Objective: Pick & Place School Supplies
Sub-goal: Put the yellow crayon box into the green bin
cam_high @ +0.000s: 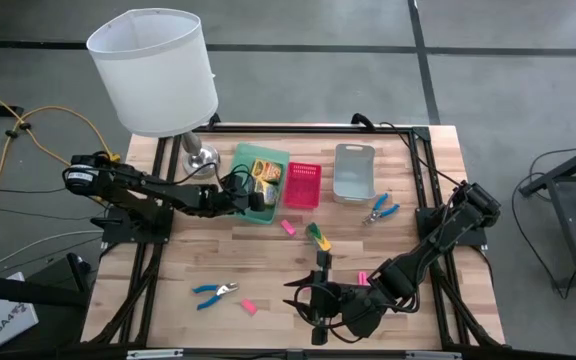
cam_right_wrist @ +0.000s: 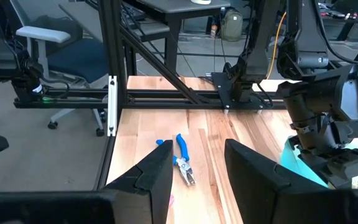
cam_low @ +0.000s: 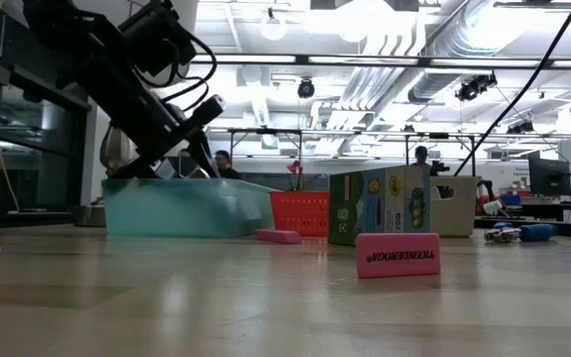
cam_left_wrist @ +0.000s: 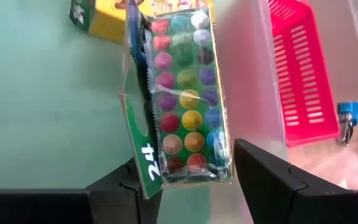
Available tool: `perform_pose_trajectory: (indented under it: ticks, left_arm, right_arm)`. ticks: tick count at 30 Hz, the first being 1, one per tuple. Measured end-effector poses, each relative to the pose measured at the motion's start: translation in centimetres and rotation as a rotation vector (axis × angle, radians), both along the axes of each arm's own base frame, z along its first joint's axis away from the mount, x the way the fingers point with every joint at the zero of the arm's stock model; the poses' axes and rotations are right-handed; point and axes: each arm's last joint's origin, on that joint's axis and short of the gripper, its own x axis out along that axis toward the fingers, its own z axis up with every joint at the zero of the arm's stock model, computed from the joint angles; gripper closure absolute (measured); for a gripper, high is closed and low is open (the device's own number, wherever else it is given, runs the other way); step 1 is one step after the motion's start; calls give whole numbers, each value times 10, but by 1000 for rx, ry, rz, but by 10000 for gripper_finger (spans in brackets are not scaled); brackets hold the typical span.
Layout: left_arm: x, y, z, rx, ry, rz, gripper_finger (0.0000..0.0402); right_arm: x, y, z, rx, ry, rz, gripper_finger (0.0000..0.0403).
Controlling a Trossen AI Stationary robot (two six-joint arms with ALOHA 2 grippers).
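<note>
My left gripper [cam_high: 253, 200] reaches from the table's left into the green tray [cam_high: 271, 158] and is shut on a yellow-and-green crayon box [cam_left_wrist: 182, 87], whose open top shows rows of coloured crayon tips. A second crayon box [cam_left_wrist: 101, 18] lies in the tray behind it. A third crayon box [cam_high: 318, 238] stands upright on the table's middle. My right gripper [cam_high: 296, 292] hangs open above the near part of the table and points toward the table's left; blue-handled pliers [cam_right_wrist: 182, 158] lie on the wood beyond its fingers. My left gripper pinches the crayon box between its two fingers, one finger [cam_left_wrist: 129, 186] on each broad side, at the box's end nearest the wrist [cam_left_wrist: 188, 171]. The fingers slant down from the table's left. The box's green lid flap hangs open. I cannot tell whether the box rests on the tray floor.
A pink tray [cam_high: 303, 185] and a grey tray [cam_high: 354, 172] stand right of the green one. A white-shaded lamp [cam_high: 158, 70] stands at the far left. Pink erasers [cam_high: 289, 227] [cam_high: 249, 307] [cam_high: 363, 277] and two blue-handled pliers [cam_high: 380, 208] [cam_high: 215, 292] lie scattered on the wood.
</note>
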Motion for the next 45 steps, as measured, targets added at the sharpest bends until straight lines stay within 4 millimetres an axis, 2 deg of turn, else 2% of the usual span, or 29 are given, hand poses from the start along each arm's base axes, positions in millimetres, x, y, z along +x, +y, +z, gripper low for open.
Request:
perform_pose_trajectory:
  ticks: [16,24,31,45]
  left_arm:
    - [-4,1,2,-14,24,3,220]
    - [-17,2,16,1,39,-1,220]
    - [-29,2,19,14,113,10,220]
    - [-31,8,18,43,138,23,220]
  right_arm:
    - [0,0,0,1,0,0,266]
    - [0,0,0,1,0,2,266]
    - [0,0,0,1,0,2,266]
    - [0,1,0,11,8,32,266]
